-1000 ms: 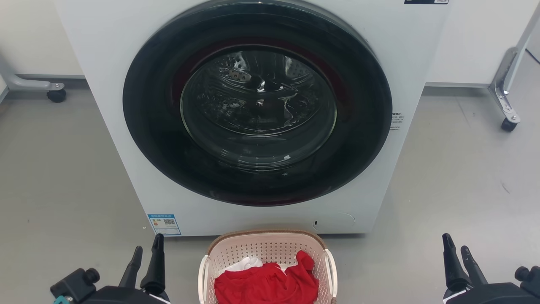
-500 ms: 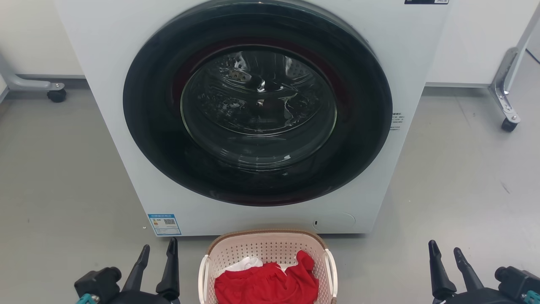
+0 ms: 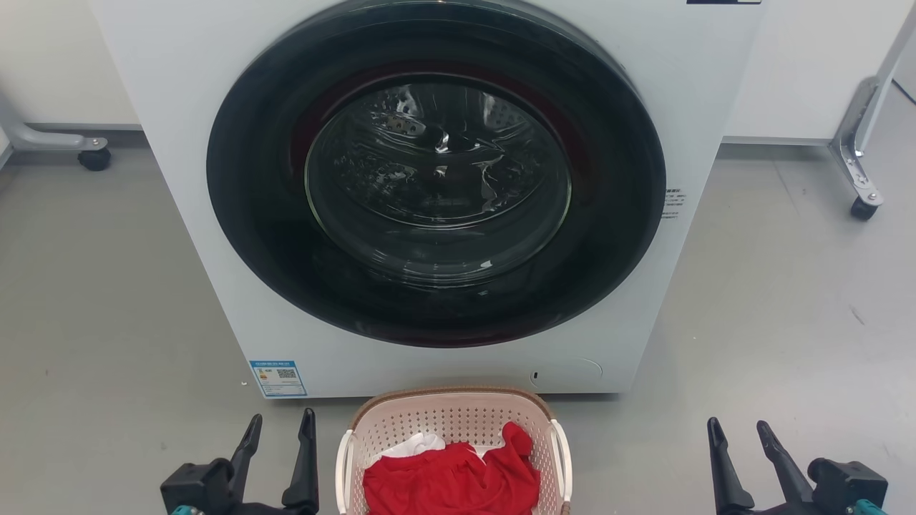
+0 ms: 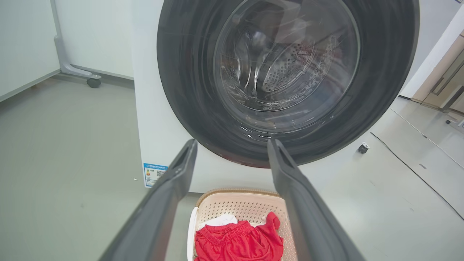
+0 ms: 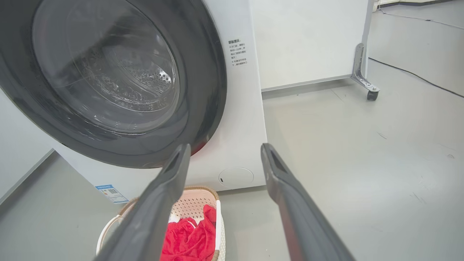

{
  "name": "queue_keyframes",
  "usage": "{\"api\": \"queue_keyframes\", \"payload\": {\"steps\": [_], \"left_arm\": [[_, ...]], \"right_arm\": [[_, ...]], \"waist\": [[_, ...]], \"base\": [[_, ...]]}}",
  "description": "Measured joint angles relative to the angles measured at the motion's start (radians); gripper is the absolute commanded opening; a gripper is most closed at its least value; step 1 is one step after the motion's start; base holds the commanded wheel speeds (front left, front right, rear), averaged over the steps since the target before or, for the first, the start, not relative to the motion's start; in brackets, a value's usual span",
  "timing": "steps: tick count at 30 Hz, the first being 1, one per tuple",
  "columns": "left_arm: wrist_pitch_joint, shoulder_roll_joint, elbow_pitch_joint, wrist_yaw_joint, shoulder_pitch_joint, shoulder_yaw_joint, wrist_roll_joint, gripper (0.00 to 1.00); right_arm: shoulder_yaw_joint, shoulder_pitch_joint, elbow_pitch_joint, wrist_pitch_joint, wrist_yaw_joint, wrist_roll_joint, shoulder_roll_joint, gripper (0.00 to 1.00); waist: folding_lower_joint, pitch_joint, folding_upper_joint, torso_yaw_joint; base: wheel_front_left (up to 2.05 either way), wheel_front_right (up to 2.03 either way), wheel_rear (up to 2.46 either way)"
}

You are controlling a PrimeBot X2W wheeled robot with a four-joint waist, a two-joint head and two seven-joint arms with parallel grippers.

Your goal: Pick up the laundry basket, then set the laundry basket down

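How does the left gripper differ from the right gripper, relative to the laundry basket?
The left gripper is close beside the laundry basket; the right gripper is much farther away. In its wrist view, the left gripper aims at the laundry basket; the right gripper aims past it. Both are open and empty.

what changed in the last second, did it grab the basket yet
Not yet. Both grippers moved inward toward the basket: in the head view the left gripper slid right, and the right gripper slid left and a little lower. Both are open and apart from the basket, so nothing was taken hold of. The basket, the red clothes in it and the washer stayed put.
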State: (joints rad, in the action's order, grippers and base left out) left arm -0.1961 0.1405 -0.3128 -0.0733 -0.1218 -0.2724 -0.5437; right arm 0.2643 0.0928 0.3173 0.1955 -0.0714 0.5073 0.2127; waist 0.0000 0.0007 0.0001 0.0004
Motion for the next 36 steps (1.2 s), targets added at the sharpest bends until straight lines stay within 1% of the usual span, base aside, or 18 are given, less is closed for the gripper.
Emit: {"api": "queue_keyframes", "payload": {"steps": [3,12,13,16,18,36], "left_arm": [[-0.01,-0.003,-0.005,-0.007,0.0,-0.007,0.021,1.0],[-0.044,-0.003,-0.025,-0.026,0.001,-0.034,0.137,1.0],[-0.047,-0.003,-0.026,-0.033,0.001,-0.036,0.146,1.0],[-0.054,-0.003,-0.029,-0.034,0.001,-0.04,0.181,1.0],[-0.054,-0.004,-0.031,-0.034,0.001,-0.041,0.18,1.0],[-0.057,-0.015,-0.047,-0.032,0.001,-0.031,0.182,1.0]], "right_arm": [[0.008,0.0,0.007,0.01,-0.009,-0.032,0.007,1.0],[0.034,0.0,0.018,0.044,-0.03,-0.143,0.012,1.0],[0.035,0.0,0.019,0.045,-0.035,-0.152,0.013,1.0],[0.039,0.0,0.021,0.054,-0.039,-0.183,0.016,1.0],[0.037,0.0,0.026,0.054,-0.043,-0.183,0.016,1.0],[0.022,0.0,0.033,0.054,-0.043,-0.183,0.016,1.0]], "waist": [[0.0,0.001,0.0,0.0],[0.0,0.004,0.0,0.003],[0.0,0.005,0.0,0.003],[0.0,0.005,0.0,0.004],[0.0,0.006,0.0,0.005],[0.0,0.017,-0.0001,0.011]], "base": [[0.0,0.0,0.0],[0.0,0.0,0.0],[0.0,0.0,0.0],[0.0,0.0,0.0],[0.0,0.0,0.0],[0.0,0.0,0.0]]}}
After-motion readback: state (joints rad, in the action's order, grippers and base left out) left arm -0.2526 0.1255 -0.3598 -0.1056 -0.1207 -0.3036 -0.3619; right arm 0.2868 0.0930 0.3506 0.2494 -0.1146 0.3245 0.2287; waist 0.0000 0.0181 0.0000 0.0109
